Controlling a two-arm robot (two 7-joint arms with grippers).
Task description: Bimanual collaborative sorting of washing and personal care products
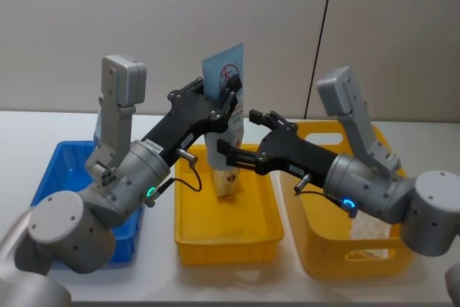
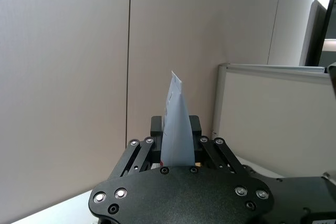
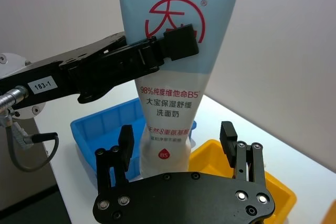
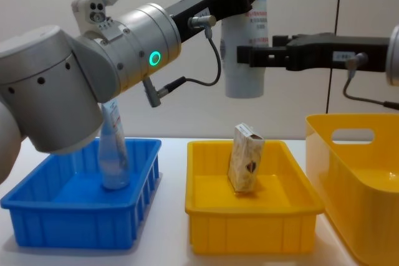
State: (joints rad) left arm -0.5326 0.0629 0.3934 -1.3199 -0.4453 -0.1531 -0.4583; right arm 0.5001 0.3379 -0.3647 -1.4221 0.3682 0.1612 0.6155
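- Step in hand: a mid-air handover. Left tool [image 1: 228, 98] is clamped on the upper, flat end of the squeeze tube [image 1: 227, 116], holding it upright above the shallow yellow tray [image 1: 269, 203].
- Right tool [image 1: 233, 154] sits at the tube's 3 o'clock in the head view, level with its lower half, fingers spread wide. The right wrist view shows one finger [image 3: 125, 142] on each side of the tube, neither touching.
- Next move, as I judge it: right tool closes on the lower body, then left lets go. The tube is soft, so a grip low near the cap is safer, and left should release only after right is firm.
- Other products: second tube [image 4: 113, 147] stands in the blue bin [image 4: 37, 207] at 9 o'clock; a beige packet [image 4: 244, 157] stands tilted in the yellow tray. Something pale lies in the deep yellow bin [image 1: 316, 249] at 3 o'clock; I can't tell what.
- View differences: chest view shows the tube's cap end hanging well clear above the packet, and the second tube. The right wrist view reads the red print and finger gaps. The left wrist view shows the tube edge-on between the left fingers.
- All bins sit on the white surface [image 1: 158, 285].
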